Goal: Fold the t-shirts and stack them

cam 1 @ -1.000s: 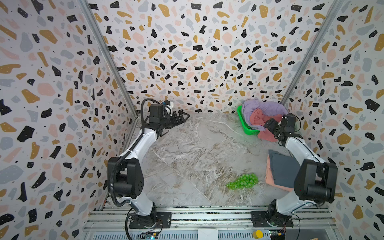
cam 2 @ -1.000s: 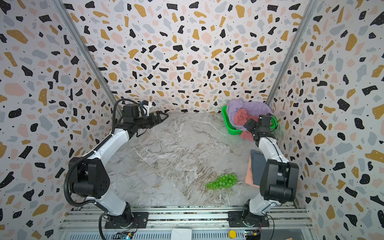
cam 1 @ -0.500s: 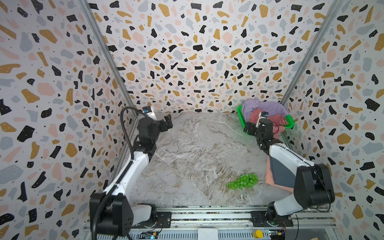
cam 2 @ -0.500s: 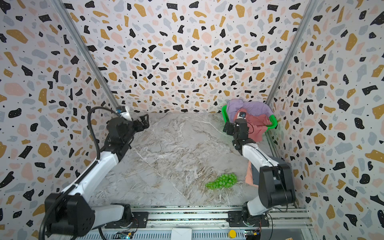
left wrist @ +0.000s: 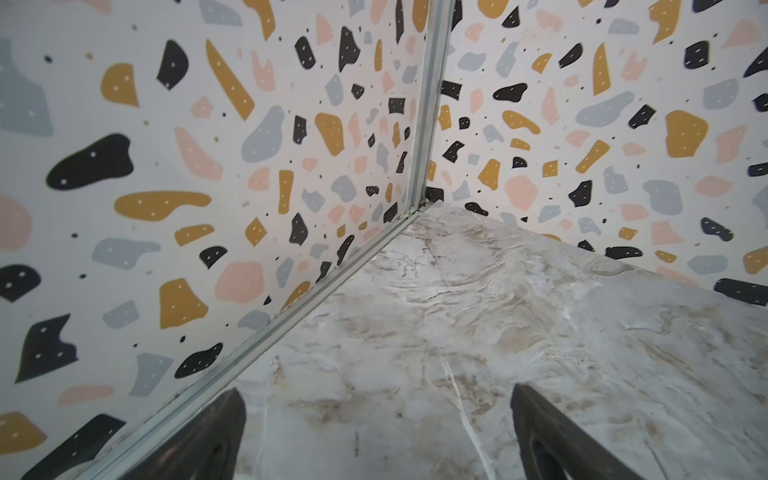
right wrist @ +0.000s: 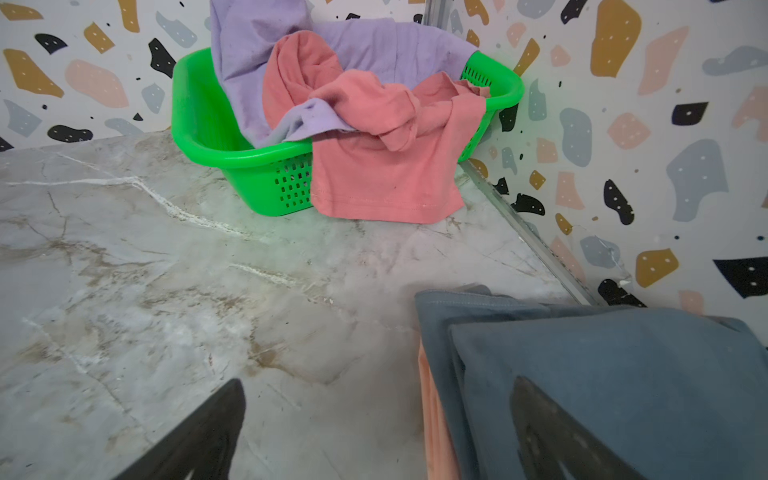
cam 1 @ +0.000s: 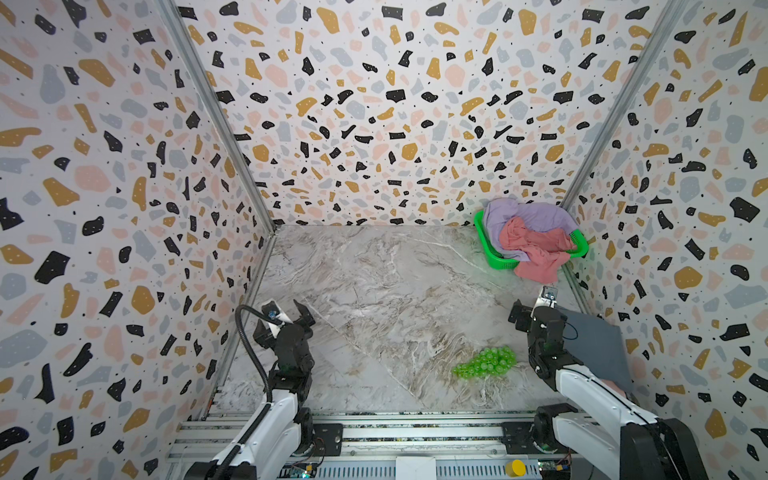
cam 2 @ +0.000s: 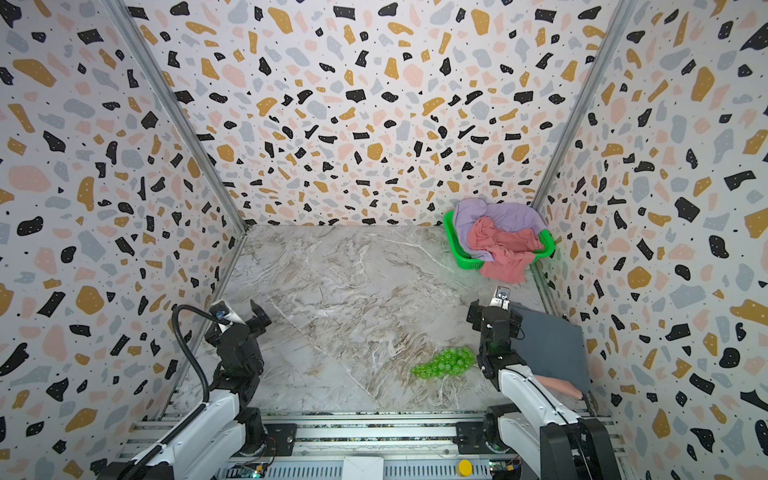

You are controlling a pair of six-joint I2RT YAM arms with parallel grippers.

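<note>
A folded slate grey t-shirt point(cam 1: 590, 345) point(cam 2: 552, 345) point(right wrist: 602, 374) lies on a folded salmon peach one point(cam 2: 557, 384) point(right wrist: 432, 399) at the front right. A lilac t-shirt point(cam 1: 528, 214) point(cam 2: 498, 214) point(right wrist: 374, 45) and a rose pink t-shirt point(cam 1: 536, 249) point(cam 2: 503, 253) point(right wrist: 386, 166) lie crumpled in the green basket, and the pink one hangs over its rim. My right gripper point(cam 1: 536, 313) point(cam 2: 492, 313) point(right wrist: 376, 382) is open and empty at the stack's left edge, with one finger over the grey cloth. My left gripper point(cam 1: 286, 318) point(cam 2: 239, 320) point(left wrist: 374, 390) is open and empty over bare marble at the front left.
The green mesh basket point(cam 1: 488, 249) point(cam 2: 457, 249) point(right wrist: 208, 120) stands in the far right corner. A bunch of green grapes point(cam 1: 486, 361) point(cam 2: 444, 363) lies just left of the right arm. Terrazzo walls close in on the left, back and right.
Both arms have drawn back from the far end toward the front. The right gripper has left the basket and opened slightly wider. The left gripper has come away from the far left corner.
</note>
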